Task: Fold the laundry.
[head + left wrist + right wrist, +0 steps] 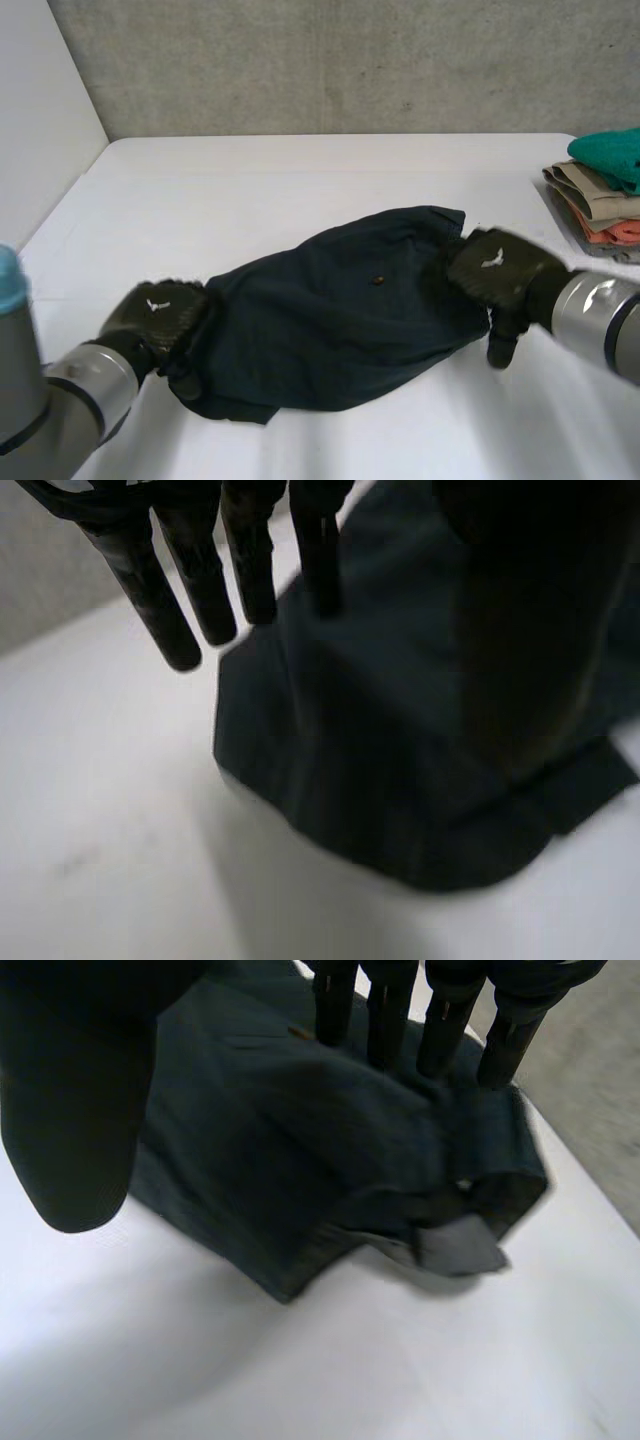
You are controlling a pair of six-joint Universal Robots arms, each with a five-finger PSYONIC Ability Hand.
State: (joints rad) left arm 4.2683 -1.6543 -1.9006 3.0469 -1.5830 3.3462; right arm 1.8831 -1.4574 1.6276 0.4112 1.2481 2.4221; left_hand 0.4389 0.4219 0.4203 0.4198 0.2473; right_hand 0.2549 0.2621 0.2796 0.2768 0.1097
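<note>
Nearest the camera, the left arm (60, 400) is seen reaching in from the table's near corner, and the left hand (158, 312) is set at the near-left end of a dark garment (340, 320). The garment is spread in a loose, rumpled band across the middle of the white table (300, 190). The right hand (497, 265) is placed over its opposite, far-right end.

In the left wrist view the fingers (205, 590) are held straight and relaxed above the cloth's rounded edge, and nothing is gripped. In the right wrist view the fingers (385, 1020) are likewise straight, their tips held above the cloth beside a turned-back flap (455, 1245) whose paler underside is exposed. The thumb (70, 1100) is kept apart from them, so nothing is grasped there either.

A stack of folded clothes (600, 195) is kept at the table's far-right edge, well apart from the work.

The step in hand is judged to be taking hold of both ends before a fold. It would best be done by flattening the turned flap first. Each end should then be pinched through all its layers. Both ends should be lifted together so that the cloth is not dragged into further creases.
</note>
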